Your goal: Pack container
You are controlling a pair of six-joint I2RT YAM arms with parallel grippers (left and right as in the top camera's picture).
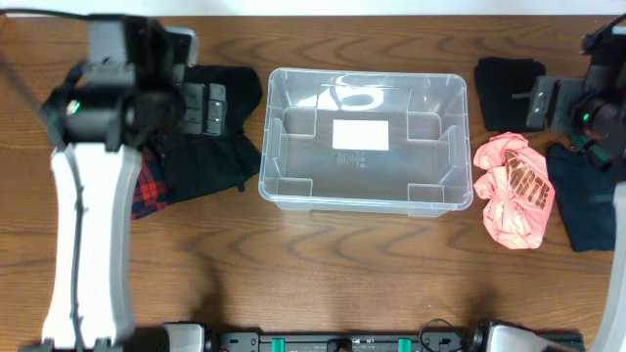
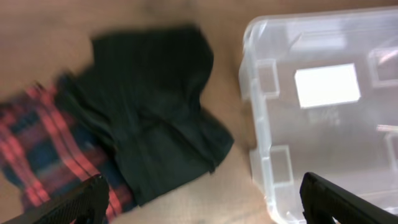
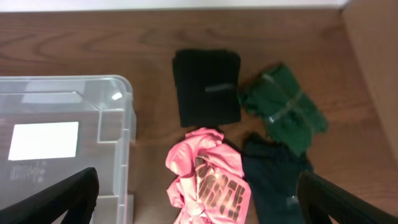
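The clear plastic container [image 1: 364, 139] stands mid-table with nothing in it, a white label on its base. It also shows in the left wrist view [image 2: 323, 106] and the right wrist view [image 3: 62, 137]. My left gripper [image 2: 202, 208] is open and empty, above the black garment [image 2: 155, 112] and red plaid cloth [image 2: 37, 143] left of the container. My right gripper [image 3: 199, 202] is open and empty, above the crumpled pink shirt [image 3: 208, 180] right of the container.
Right of the container lie a folded black cloth [image 3: 206, 87], a green garment [image 3: 283, 112] and a dark navy garment [image 3: 273, 177]. In the overhead view the pink shirt [image 1: 514, 191] lies beside the navy garment [image 1: 587, 205]. Black clothes [image 1: 210, 137] lie left.
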